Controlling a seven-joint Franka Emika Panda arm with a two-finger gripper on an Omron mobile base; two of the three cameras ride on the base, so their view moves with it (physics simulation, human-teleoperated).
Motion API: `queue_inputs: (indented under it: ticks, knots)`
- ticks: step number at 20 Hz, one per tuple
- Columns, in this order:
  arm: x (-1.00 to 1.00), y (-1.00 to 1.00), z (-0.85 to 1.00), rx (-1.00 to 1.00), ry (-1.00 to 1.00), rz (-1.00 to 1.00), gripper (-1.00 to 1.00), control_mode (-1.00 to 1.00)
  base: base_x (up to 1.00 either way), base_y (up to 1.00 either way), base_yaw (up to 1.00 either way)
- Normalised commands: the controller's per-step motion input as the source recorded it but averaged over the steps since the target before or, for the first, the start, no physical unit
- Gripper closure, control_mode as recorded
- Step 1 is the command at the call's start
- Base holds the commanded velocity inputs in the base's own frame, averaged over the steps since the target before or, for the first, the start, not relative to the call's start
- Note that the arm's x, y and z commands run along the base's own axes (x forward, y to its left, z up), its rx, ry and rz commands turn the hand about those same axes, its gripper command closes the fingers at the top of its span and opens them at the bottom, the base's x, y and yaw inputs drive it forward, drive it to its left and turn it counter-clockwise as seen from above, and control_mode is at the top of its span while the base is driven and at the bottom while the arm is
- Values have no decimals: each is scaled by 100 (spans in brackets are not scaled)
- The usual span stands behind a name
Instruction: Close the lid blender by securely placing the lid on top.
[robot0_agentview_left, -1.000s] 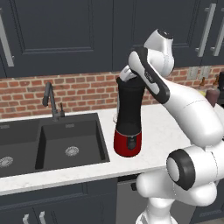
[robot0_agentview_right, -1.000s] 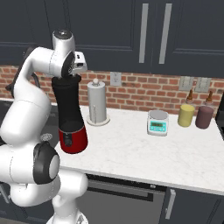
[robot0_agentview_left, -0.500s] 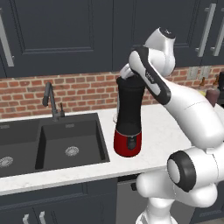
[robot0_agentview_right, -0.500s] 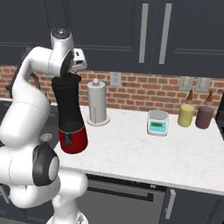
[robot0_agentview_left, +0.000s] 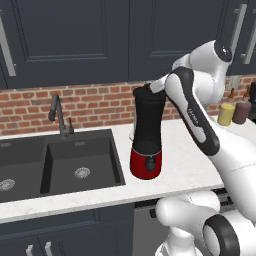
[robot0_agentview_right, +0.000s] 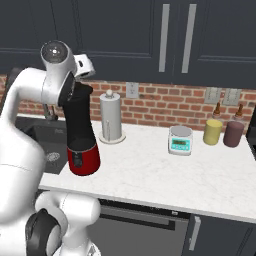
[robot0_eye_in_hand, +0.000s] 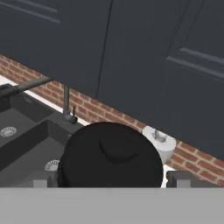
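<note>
The blender (robot0_agentview_left: 146, 135) stands upright on the white counter, a black jar on a glossy red base (robot0_agentview_right: 83, 159), just right of the sink. The lid (robot0_eye_in_hand: 111, 162), a round black disc with a small knob, lies flat on the jar's top (robot0_agentview_left: 148, 94). My gripper (robot0_eye_in_hand: 109, 180) hovers directly over it, open. Its fingertips (robot0_eye_in_hand: 40, 182) stand wide on either side of the lid, apart from its rim. In the base views the hand (robot0_agentview_right: 80, 82) sits right at the jar's top, partly hidden behind my forearm (robot0_agentview_left: 192, 112).
A black sink (robot0_agentview_left: 80, 160) with a faucet (robot0_agentview_left: 59, 115) lies left of the blender. A paper towel roll (robot0_agentview_right: 111, 117) stands behind it to the right. Further right are a small scale (robot0_agentview_right: 180, 140), a yellow bottle (robot0_agentview_right: 213, 131) and a maroon bottle (robot0_agentview_right: 233, 133). Dark cabinets hang above.
</note>
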Motion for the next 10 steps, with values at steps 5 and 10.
queue_inputs:
  ticks: [5, 10]
  knots:
    - [-100, -58, -64, 0, -28, 0, -100, -100, 0, 0, 0]
    - [-100, -83, -100, 0, -11, 0, -100, -100, 0, 0, 0]
